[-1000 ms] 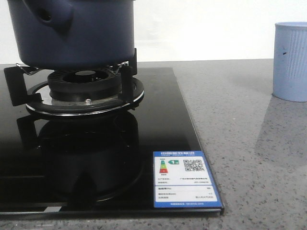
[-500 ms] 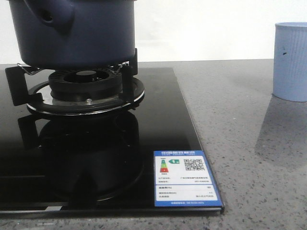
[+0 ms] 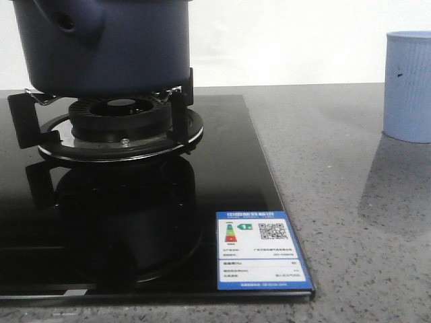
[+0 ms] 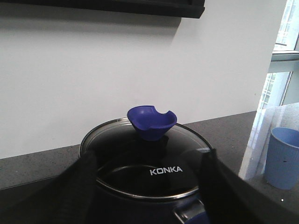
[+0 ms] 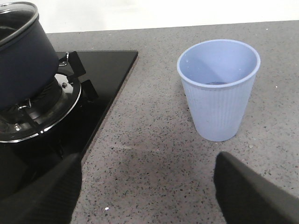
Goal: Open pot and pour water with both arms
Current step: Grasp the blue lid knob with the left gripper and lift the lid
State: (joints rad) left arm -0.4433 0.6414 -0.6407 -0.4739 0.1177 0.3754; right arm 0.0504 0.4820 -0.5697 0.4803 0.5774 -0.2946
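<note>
Comparing the front view with the frame a second earlier, almost nothing differs: the pot (image 3: pixel 101 47) and hob (image 3: pixel 135 202) sit a touch to the right in the picture, and the cup (image 3: pixel 408 86) at the right edge is cropped a little more. The pot stands upright on the burner (image 3: pixel 118 128), at the back left of the black glass hob, its axis vertical. Its stubby handle (image 3: pixel 74 23), with the small hole, juts toward the front-left. The glass lid (image 4: pixel 145 161) is on, with a blue knob (image 4: pixel 152 122) at its middle. The cup stands upright on the grey table (image 3: pixel 350 202), well to the right of the hob, mouth up. Seen from its wrist, the left tool (image 4: pixel 145 186) hovers by the pot with its two dark fingers (image 4: pixel 77 186) spread wide, one to each side of the lid, probably not touching it. The right tool (image 5: pixel 147 191) is also spread wide over bare table, near the cup, gripping nothing.
</note>
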